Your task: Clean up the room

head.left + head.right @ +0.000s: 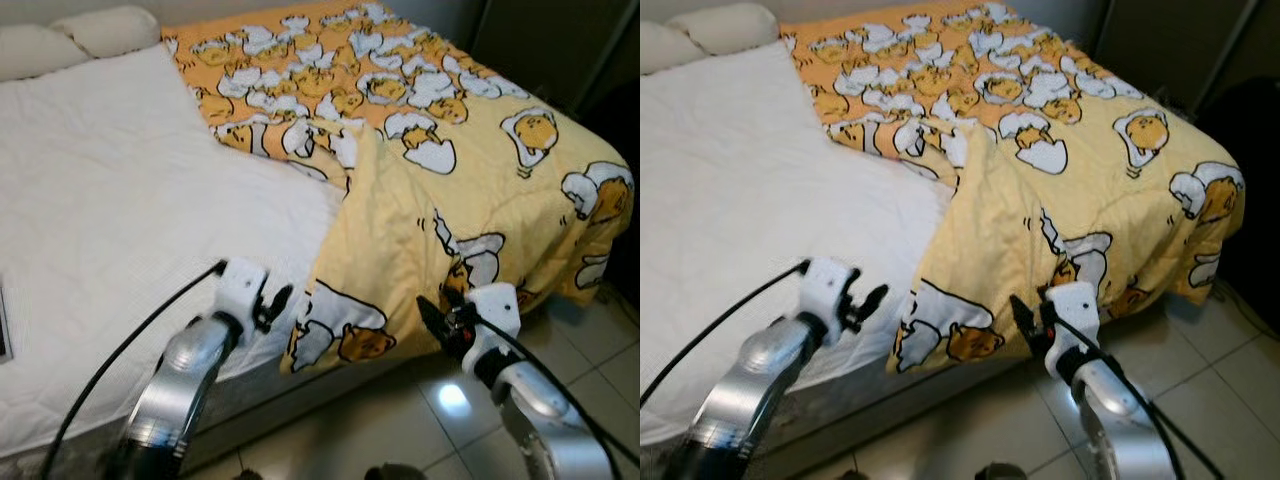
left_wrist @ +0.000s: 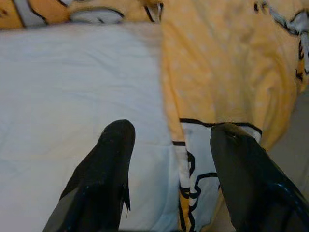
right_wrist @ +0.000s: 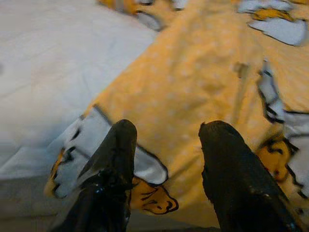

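A yellow blanket printed with cartoon egg figures covers the right half of the bed, its edge folded back and hanging over the near side. The bare white mattress cover fills the left half. My left gripper is open at the bed's near edge, right beside the blanket's hanging corner. My right gripper is open too, just in front of the draped blanket, holding nothing.
Two white pillows lie at the head of the bed. Glossy tiled floor runs along the near side and to the right. A dark cabinet stands beyond the bed's far right corner.
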`<state>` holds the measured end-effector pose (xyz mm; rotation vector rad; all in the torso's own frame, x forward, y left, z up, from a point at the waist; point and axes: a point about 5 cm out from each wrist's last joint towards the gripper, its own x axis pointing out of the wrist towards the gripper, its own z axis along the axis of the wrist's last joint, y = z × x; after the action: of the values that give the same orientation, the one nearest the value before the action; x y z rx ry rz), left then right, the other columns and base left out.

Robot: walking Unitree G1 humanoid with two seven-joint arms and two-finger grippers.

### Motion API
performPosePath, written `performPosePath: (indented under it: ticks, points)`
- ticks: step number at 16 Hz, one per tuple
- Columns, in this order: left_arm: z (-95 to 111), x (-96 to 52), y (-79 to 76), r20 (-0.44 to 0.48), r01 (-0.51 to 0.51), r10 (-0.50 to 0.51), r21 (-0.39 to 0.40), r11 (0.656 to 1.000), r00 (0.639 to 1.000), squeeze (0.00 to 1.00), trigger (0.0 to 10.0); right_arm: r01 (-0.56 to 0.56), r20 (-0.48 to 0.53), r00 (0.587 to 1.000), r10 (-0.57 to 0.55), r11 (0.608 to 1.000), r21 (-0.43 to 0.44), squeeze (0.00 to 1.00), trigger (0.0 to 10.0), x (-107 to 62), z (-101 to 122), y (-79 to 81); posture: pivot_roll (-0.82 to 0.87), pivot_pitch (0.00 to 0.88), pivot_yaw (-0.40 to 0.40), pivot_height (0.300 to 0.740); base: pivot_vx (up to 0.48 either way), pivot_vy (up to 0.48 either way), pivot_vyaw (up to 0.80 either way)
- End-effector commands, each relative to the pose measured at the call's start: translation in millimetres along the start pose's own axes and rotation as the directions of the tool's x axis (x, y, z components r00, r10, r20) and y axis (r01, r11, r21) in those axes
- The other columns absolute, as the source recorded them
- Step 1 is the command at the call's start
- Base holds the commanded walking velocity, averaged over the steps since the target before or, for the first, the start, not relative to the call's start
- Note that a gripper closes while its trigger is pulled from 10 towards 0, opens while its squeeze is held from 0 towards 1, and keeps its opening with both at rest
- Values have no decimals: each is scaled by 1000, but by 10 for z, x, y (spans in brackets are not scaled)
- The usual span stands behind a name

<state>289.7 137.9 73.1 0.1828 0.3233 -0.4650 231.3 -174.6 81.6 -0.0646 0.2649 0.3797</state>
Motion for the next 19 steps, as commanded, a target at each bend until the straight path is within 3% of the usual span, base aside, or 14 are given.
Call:
performPosePath:
  ticks: [1,2,4,5,6,7,8,11,15,18,19]
  points:
    - [-36,114,-4,-29,57,-58,-28,998,998,71,10000,-88,-27,996,87,996,-25,0,10000,-3,15,13,-162,97,33,740,0,0,0]
    - [-30,179,10,-36,69,-70,-37,997,997,1000,10000,-128,-42,991,126,991,-35,0,10000,-28,23,-1,-174,104,36,740,0,0,0]
    - [-10,350,27,-55,75,-79,-72,995,995,1000,10000,-185,-77,981,178,979,-83,0,10000,-115,70,-105,-215,125,46,740,0,0,0]
    - [-30,434,1,-81,68,-75,-88,994,994,1000,10000,-151,-104,985,138,980,-129,0,10000,-161,78,-223,-252,151,54,740,0,0,0]
    - [-58,498,-39,-105,64,-75,-99,993,992,757,10000,-112,-118,989,94,982,-155,0,10000,-203,89,-327,-272,165,55,740,0,0,0]
    - [-71,529,-72,-113,65,-77,-102,993,991,227,10000,-93,-121,990,74,983,-157,0,10000,-236,97,-376,-292,178,57,740,0,0,0]
    - [-87,575,-130,-129,64,-75,-90,994,989,0,10000,-68,-121,991,49,986,-153,0,10000,-300,117,-440,-320,194,56,740,0,0,0]
    - [-142,620,-154,-169,13,-21,-50,999,985,0,10000,-32,-133,991,11,987,-154,0,10000,-455,136,-503,-377,241,48,740,0,0,0]
    - [-172,614,-76,-188,-43,30,-66,997,982,0,10000,-61,-136,990,44,990,-128,0,10000,-629,140,-321,-421,288,65,740,0,0,0]
    - [-173,617,-65,-193,-55,49,-28,998,980,0,9961,-72,-137,989,55,990,-122,0,10000,-674,154,-244,-446,297,75,740,0,0,0]
    - [-161,619,-35,-195,-90,86,-14,996,977,0,7490,-77,-135,989,60,990,-121,0,10000,-677,180,-218,-453,298,76,740,0,0,0]
